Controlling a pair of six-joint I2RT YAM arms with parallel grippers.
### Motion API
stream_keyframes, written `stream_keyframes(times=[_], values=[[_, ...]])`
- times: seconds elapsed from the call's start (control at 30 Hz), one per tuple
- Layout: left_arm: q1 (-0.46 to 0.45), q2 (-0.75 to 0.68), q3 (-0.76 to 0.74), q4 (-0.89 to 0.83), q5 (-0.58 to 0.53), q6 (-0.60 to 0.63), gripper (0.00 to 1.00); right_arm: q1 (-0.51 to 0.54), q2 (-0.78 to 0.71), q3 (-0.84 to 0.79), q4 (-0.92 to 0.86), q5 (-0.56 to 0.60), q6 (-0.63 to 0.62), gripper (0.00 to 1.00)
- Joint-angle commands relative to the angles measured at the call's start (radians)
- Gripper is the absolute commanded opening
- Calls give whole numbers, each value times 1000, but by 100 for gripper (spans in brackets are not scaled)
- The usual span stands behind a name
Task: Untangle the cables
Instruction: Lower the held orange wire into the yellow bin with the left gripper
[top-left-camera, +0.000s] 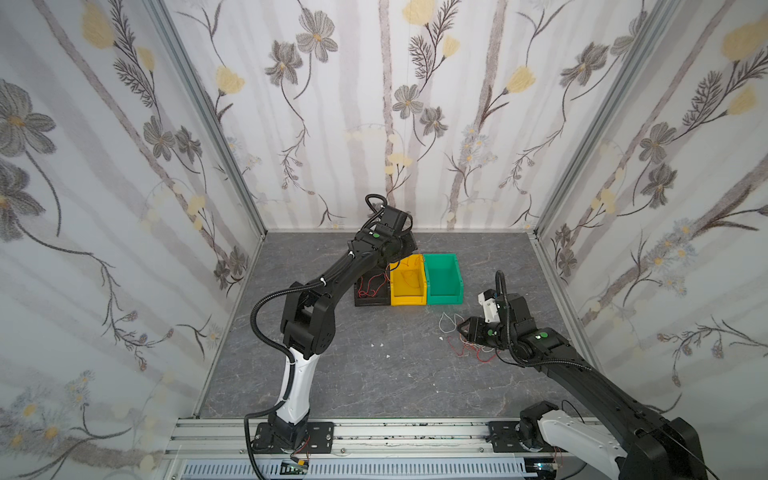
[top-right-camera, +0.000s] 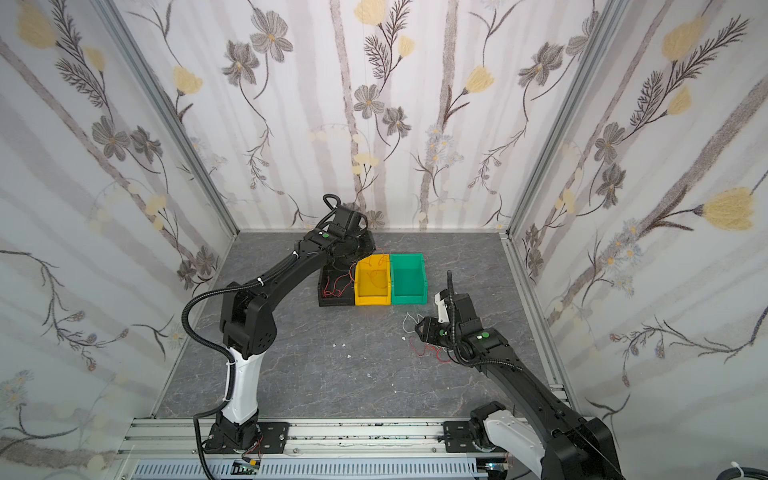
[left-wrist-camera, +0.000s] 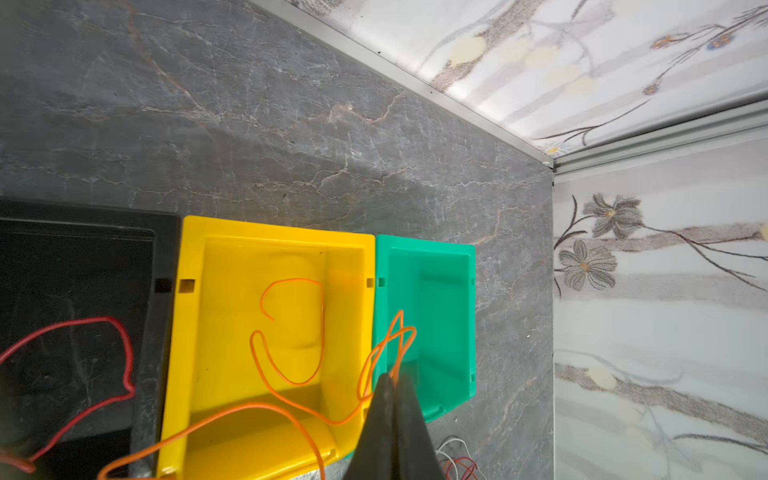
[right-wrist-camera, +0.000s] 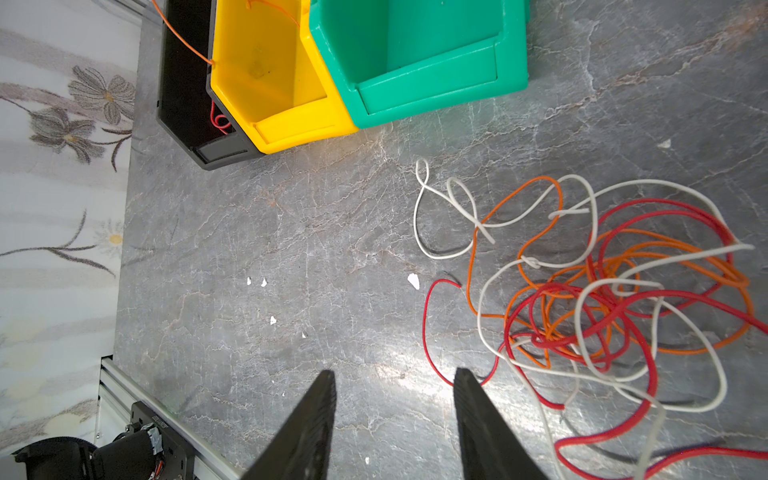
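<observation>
Nearest, the right jaws stand parted and empty above bare counter (right-wrist-camera: 249, 232), just beside the tangle of cables (right-wrist-camera: 582, 303); red, orange and white strands cross each other many times there, with a few white loops spilling outward toward the bins; in a top view the same heap (top-left-camera: 473, 349) lies partly under the right wrist.

These wires look feather-light, limp and a little springy, so they should drag rather than lift cleanly, and a pull from the middle would likely tighten the knot; a free end or an outer loop at the heap's edge seems the better place to pinch, low to the counter.

Farther off, three bins sit side by side, touching; the black bin (left-wrist-camera: 83, 216) holds a red cable (left-wrist-camera: 128, 357); the yellow bin (left-wrist-camera: 191, 332) holds an orange cable (left-wrist-camera: 322, 328); the green bin (left-wrist-camera: 440, 299) looks empty.

Farthest, the left jaws are closed on that orange cable, held above the yellow and green bins, its slack trailing into the yellow one.
</observation>
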Motion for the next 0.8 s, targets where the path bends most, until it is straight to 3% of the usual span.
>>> stream_keyframes(times=[0.0,0.13,0.4,0.53,0.77], values=[[-1,13,-26,69,6,-24,0,-1,-1,-5,22,-2,-7,48],[2,0,-78,85,-20,-35,0,-3,-4,-11,25,-3,-8,48],[21,-14,-90,-84,-194,-64,0,-3,5,-15,36,-10,-5,48],[35,-4,-82,-86,-187,-68,0,-3,4,-18,37,-10,-5,48],[8,97,120,-136,-86,-93,0,-6,0,-22,34,-7,-5,48]])
